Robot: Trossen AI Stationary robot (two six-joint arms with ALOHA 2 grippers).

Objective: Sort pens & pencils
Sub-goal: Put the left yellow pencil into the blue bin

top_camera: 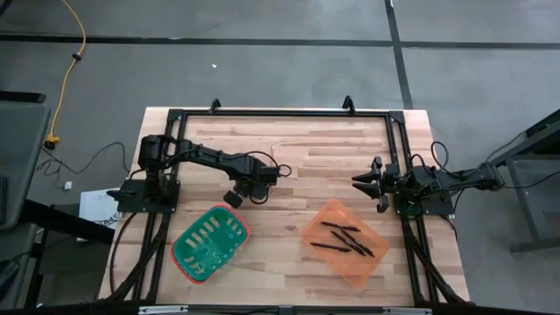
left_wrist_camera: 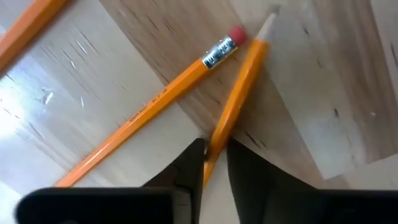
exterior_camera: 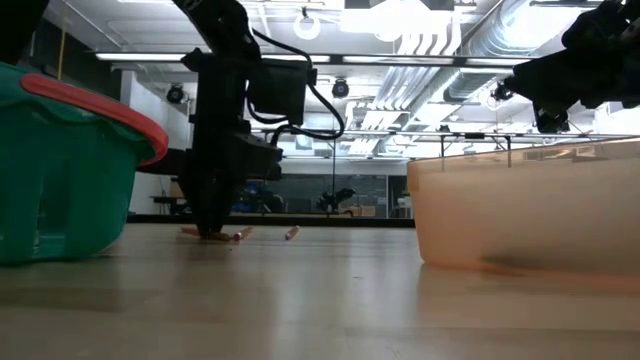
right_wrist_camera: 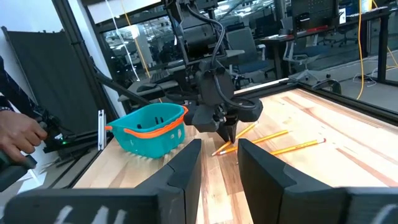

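Observation:
Three orange-yellow pencils lie flat on the wooden table near its middle. In the left wrist view, one pencil (left_wrist_camera: 239, 87) runs between my left gripper's fingers, a second pencil (left_wrist_camera: 155, 96) lies beside it with its red eraser near the first one's sharpened tip, and a third pencil (left_wrist_camera: 25, 25) crosses the corner. My left gripper (top_camera: 254, 190) (left_wrist_camera: 214, 163) stands over them, closing on the first pencil. Several black pens (top_camera: 343, 238) lie in the orange bin (top_camera: 372, 261). My right gripper (top_camera: 361, 181) (right_wrist_camera: 219, 163) waits open at the table's right side. My left gripper is closing on one pencil's shaft (left_wrist_camera: 217, 135) between the two fingers, well back from the sharpened tip (left_wrist_camera: 267, 25). The fingers (exterior_camera: 210, 225) come from above, pointing down, across the pencil. The pencil appears to lie on the table; its rear part is hidden under the gripper.
A green basket with a red rim (top_camera: 210, 243) sits at the near left, by the left arm. The orange bin stands at the near right. A black frame (top_camera: 280, 114) borders the table. A person's hand (right_wrist_camera: 18, 137) shows beyond the table's left side.

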